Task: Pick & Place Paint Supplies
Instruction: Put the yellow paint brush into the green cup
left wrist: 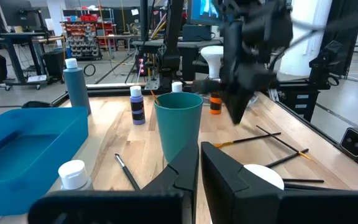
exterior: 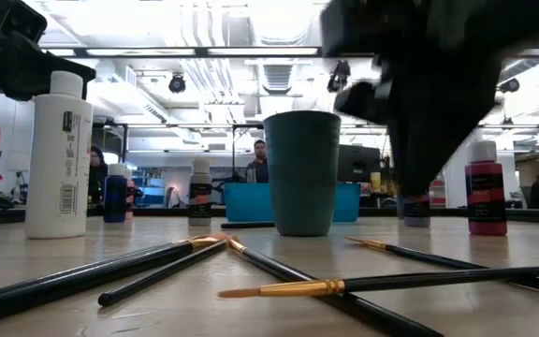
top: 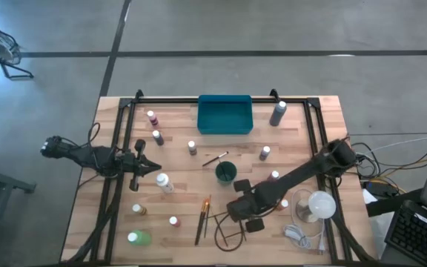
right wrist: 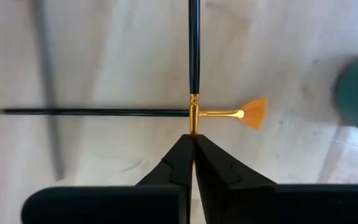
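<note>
Small white-capped bottles stand scattered over the table, among them a white one (top: 163, 182), a green one (top: 139, 238) and a taller grey one (top: 277, 113). Several thin paintbrushes (top: 202, 216) lie near the front; one more (top: 215, 158) lies beside the dark green cup (top: 225, 173). My right gripper (top: 237, 211) (right wrist: 193, 138) points down over two crossed brushes, shut above a black-handled brush (right wrist: 193, 56). A fan brush (right wrist: 253, 112) lies across under it. My left gripper (top: 151, 167) (left wrist: 199, 158) is shut, hovering level beside the white bottle's cap (left wrist: 263, 175). My right gripper comes from above and is shut above the black-handled brush at its gold ferrule end (right wrist: 193, 115). The handle runs straight out from under the fingertips and crosses the fan brush. The fingertips hide the bristle end.
The teal tray (top: 224, 115) sits at the far edge, the cup in the middle. A white lamp-like object (top: 319, 205) and cables (top: 295, 233) lie at the right front. Black frame rails (top: 117, 170) run along both sides. People show in the room beyond.
</note>
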You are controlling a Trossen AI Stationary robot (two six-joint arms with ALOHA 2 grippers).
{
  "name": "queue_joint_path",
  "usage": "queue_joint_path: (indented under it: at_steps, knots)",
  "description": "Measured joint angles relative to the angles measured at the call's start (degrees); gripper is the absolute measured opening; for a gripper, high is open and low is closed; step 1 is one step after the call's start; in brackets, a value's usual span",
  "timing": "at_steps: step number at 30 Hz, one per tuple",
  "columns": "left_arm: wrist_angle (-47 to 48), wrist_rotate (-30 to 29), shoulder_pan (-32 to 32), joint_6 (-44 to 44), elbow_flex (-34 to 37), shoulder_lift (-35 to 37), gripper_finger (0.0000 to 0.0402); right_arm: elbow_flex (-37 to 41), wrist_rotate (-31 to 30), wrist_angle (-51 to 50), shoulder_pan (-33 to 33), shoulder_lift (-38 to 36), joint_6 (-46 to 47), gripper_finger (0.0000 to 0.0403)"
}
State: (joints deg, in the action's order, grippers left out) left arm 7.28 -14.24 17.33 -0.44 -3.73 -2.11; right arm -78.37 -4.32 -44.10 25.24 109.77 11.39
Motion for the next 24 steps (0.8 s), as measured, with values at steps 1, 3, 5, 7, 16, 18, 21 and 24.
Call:
queue_joint_path:
  at_steps: [1, 3, 5, 7, 16, 18, 21, 24]
  knots:
    - [0.0, 0.0, 0.0, 0.0, 0.0, 0.0, 0.0026, 0.0, 0.1, -0.4, 0.3, -1.4, 0.5, 0.0009]
    - [0.0, 0.0, 0.0, 0.0, 0.0, 0.0, 0.0026, 0.0, 0.0, -0.8, 0.8, -4.7, 1.7, 0.0009]
    - [0.0, 0.0, 0.0, 0.0, 0.0, 0.0, 0.0026, 0.0, -0.7, -1.7, 1.2, -8.2, 2.5, 0.0009]
    - [0.0, 0.0, 0.0, 0.0, 0.0, 0.0, 0.0026, 0.0, -3.4, -2.8, 1.5, -11.9, 3.3, 0.0009]
    - [0.0, 0.0, 0.0, 0.0, 0.0, 0.0, 0.0026, -2.6, -39.6, -6.7, 1.9, -22.9, -15.7, 0.0008]
    - [0.0, 0.0, 0.0, 0.0, 0.0, 0.0, 0.0026, -3.9, -47.7, -6.7, 1.6, -22.8, -23.6, 0.0008]
    - [0.0, 0.0, 0.0, 0.0, 0.0, 0.0, 0.0026, -6.1, -60.7, -6.8, 1.1, -21.7, -36.3, 0.0008]
    - [0.0, 0.0, 0.0, 0.0, 0.0, 0.0, 0.0026, -8.2, -73.0, -6.8, 0.4, -19.9, -49.7, 0.0008]
